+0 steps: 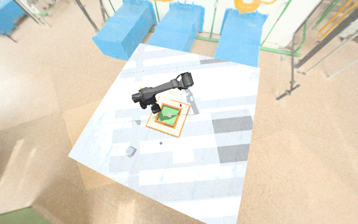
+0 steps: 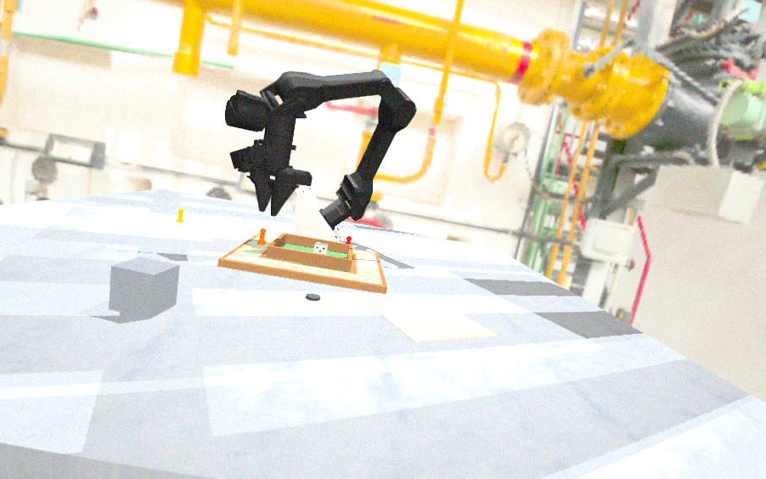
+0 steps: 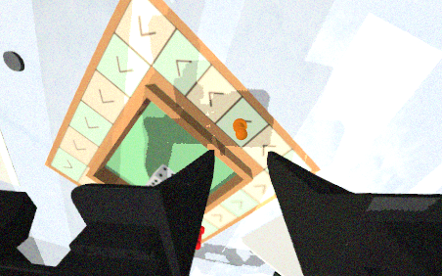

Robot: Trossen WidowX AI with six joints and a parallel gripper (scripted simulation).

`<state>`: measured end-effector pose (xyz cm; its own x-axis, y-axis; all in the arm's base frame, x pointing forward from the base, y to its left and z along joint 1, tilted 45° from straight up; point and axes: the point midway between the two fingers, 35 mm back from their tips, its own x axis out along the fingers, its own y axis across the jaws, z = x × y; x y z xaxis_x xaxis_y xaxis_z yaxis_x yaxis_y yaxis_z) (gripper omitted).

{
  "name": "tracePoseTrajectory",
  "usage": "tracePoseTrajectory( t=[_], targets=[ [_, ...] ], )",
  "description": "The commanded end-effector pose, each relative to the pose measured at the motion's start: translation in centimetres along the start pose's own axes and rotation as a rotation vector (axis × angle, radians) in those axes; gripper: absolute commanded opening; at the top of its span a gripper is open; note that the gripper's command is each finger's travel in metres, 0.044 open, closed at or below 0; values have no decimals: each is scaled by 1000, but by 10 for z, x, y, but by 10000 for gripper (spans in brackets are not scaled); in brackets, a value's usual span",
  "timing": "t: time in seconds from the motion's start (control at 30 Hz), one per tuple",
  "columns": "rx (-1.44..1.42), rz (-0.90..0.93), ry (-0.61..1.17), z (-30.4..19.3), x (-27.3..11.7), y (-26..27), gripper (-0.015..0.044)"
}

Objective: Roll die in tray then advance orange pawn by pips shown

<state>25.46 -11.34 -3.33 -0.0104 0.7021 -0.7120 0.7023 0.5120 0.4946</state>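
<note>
Surrounding the pale, patched tabletop (image 1: pixel 202 178) (image 2: pixel 338 410) are blue blocks (image 1: pixel 240 36) and yellow pipes (image 2: pixel 433 30).

A black six-joint robot arm (image 1: pixel 162 87) (image 2: pixel 338 89) is arching up and over, its forearm reaching outward, while its parallel-jaw gripper (image 1: pixel 155 112) (image 2: pixel 267 212) (image 3: pixel 241 156) is pointing downward, the two tapered fingers standing partly open with nothing between them.

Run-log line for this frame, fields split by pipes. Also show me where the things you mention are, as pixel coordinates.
die (image 1: pixel 169 114) (image 2: pixel 320 248) (image 3: pixel 160 175): in tray | orange pawn (image 2: pixel 261 236) (image 3: pixel 241 128): upright on board (image 1: pixel 162 134) (image 2: pixel 302 280) (image 3: pixel 85 78) | gripper (image 1: pixel 156 112) (image 2: pixel 267 212) (image 3: pixel 241 156): part-open, above board, holding nothing
</note>
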Motion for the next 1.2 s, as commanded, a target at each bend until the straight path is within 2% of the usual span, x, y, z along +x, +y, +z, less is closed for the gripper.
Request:
tracePoseTrajectory(
  t=[0.0, 0.1, 1.17],
  targets=[
    [-19, -3, -4, 3, 1, -2, 200],
    [-19, -2, -3, 3, 14, -2, 200],
    [-20, -1, -3, 3, 56, -2, 200]
  ],
)
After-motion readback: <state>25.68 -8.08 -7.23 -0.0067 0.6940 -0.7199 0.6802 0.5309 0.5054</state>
